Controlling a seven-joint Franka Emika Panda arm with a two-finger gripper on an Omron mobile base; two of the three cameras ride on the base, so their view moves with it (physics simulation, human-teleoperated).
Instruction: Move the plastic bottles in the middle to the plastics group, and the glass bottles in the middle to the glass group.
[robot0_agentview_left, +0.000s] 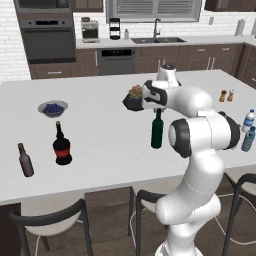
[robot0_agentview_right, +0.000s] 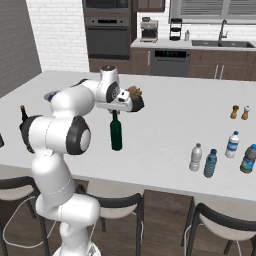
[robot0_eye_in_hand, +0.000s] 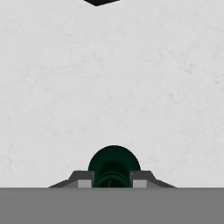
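A: We're seeing the pincer (robot0_eye_in_hand: 113, 183) clamped on the neck of the green bottle (robot0_agentview_left: 157, 131); the hand view is looking straight down on it, fingertips (robot0_eye_in_hand: 85, 179) touching the neck on both sides.

B: Agreed. The bottle is standing upright on the bench (robot0_agentview_left: 100, 140), mid-bench, near the front edge.

A: In the left base view we're getting the glass group: the black red-labelled bottle (robot0_agentview_left: 62, 146) and the small brown bottle (robot0_agentview_left: 25, 161), well apart from the green one, on the arm's left. A bowl (robot0_agentview_left: 52, 108) holding blue round things is sitting behind them.

B: The right base view is giving us the other side: the greyish bottle (robot0_agentview_right: 196, 157) and the blue-tinted bottle (robot0_agentview_right: 210, 163) just beside each other near the front edge, the whitish blue-banded bottle (robot0_agentview_right: 232, 144) beyond them. Another blue bottle (robot0_agentview_right: 248, 159) is sitting at the frame edge; two shakers (robot0_agentview_right: 239, 112) further back.

A: We're noting a dark pot with a plant (robot0_agentview_right: 135, 97) right behind the hand.
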